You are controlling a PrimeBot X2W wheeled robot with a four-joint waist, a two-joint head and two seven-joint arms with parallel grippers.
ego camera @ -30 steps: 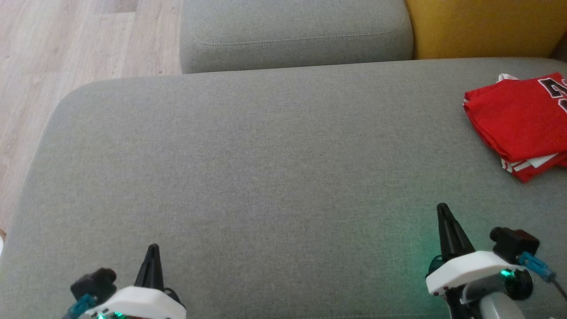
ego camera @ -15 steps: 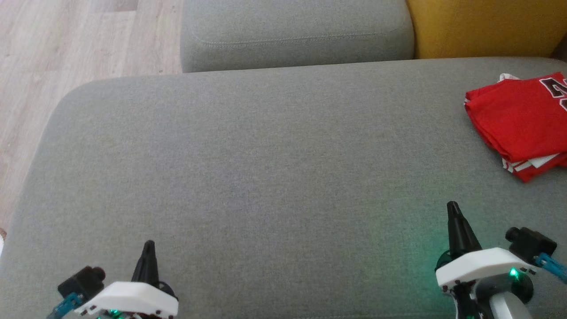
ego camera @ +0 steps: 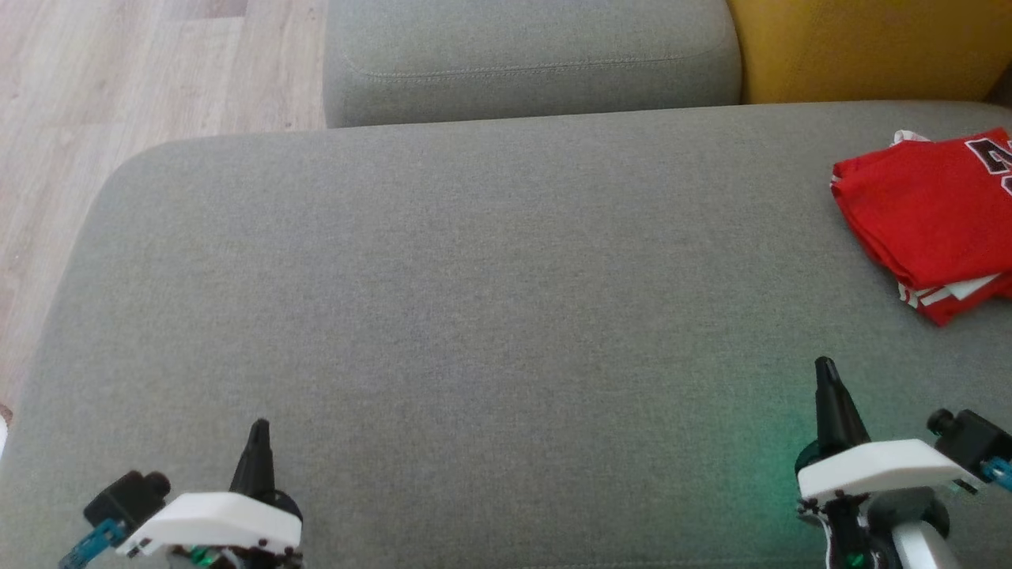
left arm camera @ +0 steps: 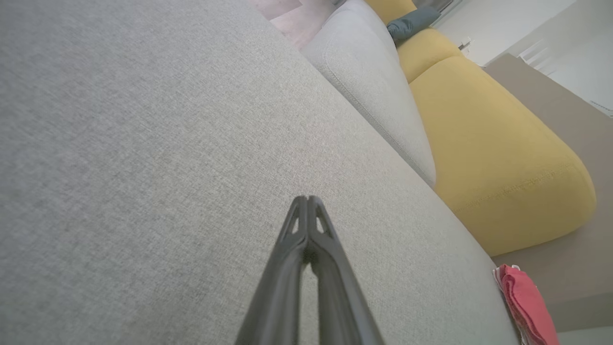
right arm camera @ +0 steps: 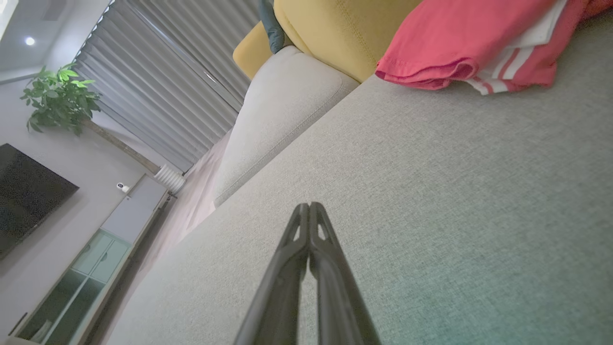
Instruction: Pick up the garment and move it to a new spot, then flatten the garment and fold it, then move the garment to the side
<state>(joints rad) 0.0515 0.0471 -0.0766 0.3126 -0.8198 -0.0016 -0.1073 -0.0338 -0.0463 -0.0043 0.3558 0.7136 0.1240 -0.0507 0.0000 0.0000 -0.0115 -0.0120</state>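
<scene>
Both arms have drifted outward over the last second: the right end effector toward the right side of the grey seat cushion, the left end effector slightly toward its left. Each has its two fingers pressed together with nothing between them, near the seat cushion's front edge. One folded red garment lies at the seat cushion's right end, well apart from the right end effector and farther back. Counted: two end effectors, one garment.

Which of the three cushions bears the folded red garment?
The large grey fabric cushion in front bears the red garment; the small grey cushion and yellow cushion lie behind.
</scene>
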